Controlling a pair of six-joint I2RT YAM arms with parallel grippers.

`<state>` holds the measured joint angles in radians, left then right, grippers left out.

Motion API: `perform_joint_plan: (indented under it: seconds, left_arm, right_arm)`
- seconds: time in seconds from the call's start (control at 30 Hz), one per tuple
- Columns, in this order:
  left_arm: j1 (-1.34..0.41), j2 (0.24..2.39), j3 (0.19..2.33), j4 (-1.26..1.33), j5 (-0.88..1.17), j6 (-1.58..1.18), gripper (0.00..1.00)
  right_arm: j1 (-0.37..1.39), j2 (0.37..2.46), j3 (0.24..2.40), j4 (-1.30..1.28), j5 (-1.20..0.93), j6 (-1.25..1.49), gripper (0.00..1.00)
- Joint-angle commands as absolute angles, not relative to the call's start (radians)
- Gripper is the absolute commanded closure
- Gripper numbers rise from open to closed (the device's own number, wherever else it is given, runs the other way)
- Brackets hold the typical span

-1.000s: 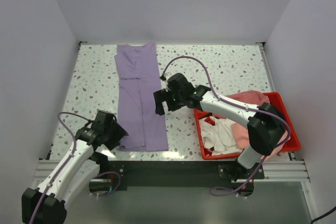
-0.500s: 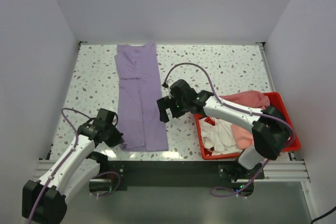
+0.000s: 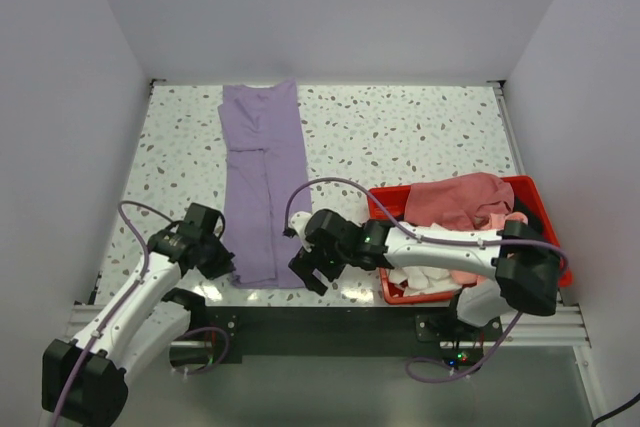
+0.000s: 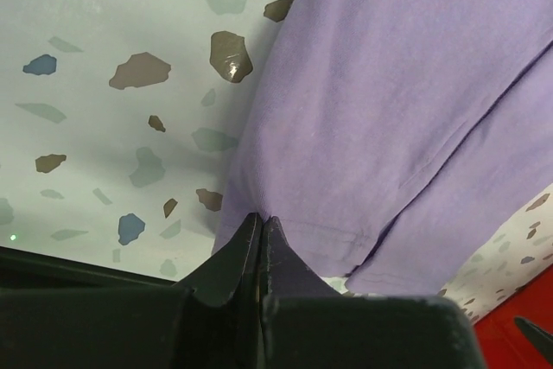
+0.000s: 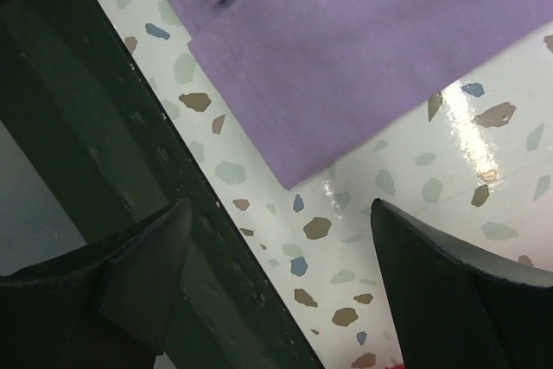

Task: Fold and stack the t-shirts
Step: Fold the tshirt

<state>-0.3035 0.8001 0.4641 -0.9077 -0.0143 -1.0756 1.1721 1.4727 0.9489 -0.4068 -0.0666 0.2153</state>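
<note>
Only one container here: the red bin at the near right of the table. It's stuffed with a crumpled rose shirt on the far side, a white shirt nearer, a bit of salmon shirt beside that, and some black fabric at the right side. The right arm crosses over the pile, so I can't tell what else is under there.

Count: two arms, one bin, one purple shirt out on the table, and four colours of fabric in the bin.

Left to right: the left gripper is at the near left corner of the purple shirt, which lies as a long strip running far to near, left of centre. The right gripper hangs over its near right corner.

The top view doesn't really show the fingers, but the wrist views do. On the left they're pinched together right on the hem, with the fabric puckering up into them. On the right the fingers are spread wide above the shirt corner and the speckled table.
</note>
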Motion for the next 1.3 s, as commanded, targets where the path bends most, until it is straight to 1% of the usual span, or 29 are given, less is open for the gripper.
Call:
perform_joint_plan:
  seconds: [0.0, 0.1, 0.17, 0.2, 0.27, 0.3, 0.47, 0.57, 0.6, 0.67, 0.7, 0.8, 0.93, 1.1, 1.27]
  left_arm:
    - [-0.308, 0.792, 0.506, -0.914, -0.012, -1.042, 1.0]
    - [-0.308, 0.802, 0.515, -0.917, -0.009, -1.029, 1.0]
    - [-0.308, 0.808, 0.523, -0.925, -0.015, -1.019, 1.0]
    - [-0.308, 0.818, 0.534, -0.928, -0.018, -1.016, 1.0]
    - [-0.308, 0.824, 0.541, -0.933, -0.017, -1.003, 1.0]
    - [-0.308, 0.828, 0.549, -0.936, -0.017, -0.999, 1.0]
    - [-0.308, 0.865, 0.567, -0.942, -0.008, -0.966, 1.0]
    - [-0.308, 0.902, 0.589, -0.956, -0.012, -0.948, 1.0]
    - [-0.308, 0.907, 0.594, -0.96, -0.027, -0.946, 1.0]
    - [-0.31, 0.916, 0.607, -0.974, -0.041, -0.945, 1.0]
    - [-0.308, 0.913, 0.609, -0.977, -0.041, -0.943, 1.0]
    - [-0.308, 0.875, 0.614, -0.983, -0.037, -0.948, 1.0]
    - [-0.308, 0.85, 0.627, -1.005, -0.031, -0.922, 1.0]
    - [-0.308, 0.877, 0.66, -1.028, -0.038, -0.914, 1.0]
    - [-0.31, 0.845, 0.664, -0.971, -0.005, -0.942, 1.0]
  right_arm:
    - [1.203, 1.499, 0.934, -0.388, -0.015, 0.216, 0.14]
    - [1.212, 1.535, 0.913, -0.339, -0.031, 0.241, 0.22]
    - [1.221, 1.566, 0.91, -0.324, -0.04, 0.261, 0.25]
    - [1.223, 1.575, 0.911, -0.315, -0.034, 0.267, 0.3]
    - [1.227, 1.592, 0.908, -0.31, -0.006, 0.279, 0.34]
    - [1.229, 1.606, 0.907, -0.307, -0.003, 0.282, 0.38]
    - [1.229, 1.652, 0.899, -0.285, 0.038, 0.311, 0.48]
    - [1.23, 1.66, 0.894, -0.272, 0.044, 0.325, 0.62]
    - [1.23, 1.657, 0.893, -0.265, 0.044, 0.327, 0.71]
    - [1.23, 1.648, 0.89, -0.261, 0.048, 0.333, 0.79]
    - [1.232, 1.644, 0.891, -0.262, 0.048, 0.333, 0.87]
    - [1.23, 1.612, 0.885, -0.274, 0.028, 0.341, 0.99]
    - [1.239, 1.556, 0.868, -0.331, 0.018, 0.371, 1.0]
    - [1.246, 1.48, 0.862, -0.344, 0.002, 0.397, 1.0]
    - [1.238, 1.496, 0.981, -0.42, 0.101, 0.382, 1.0]
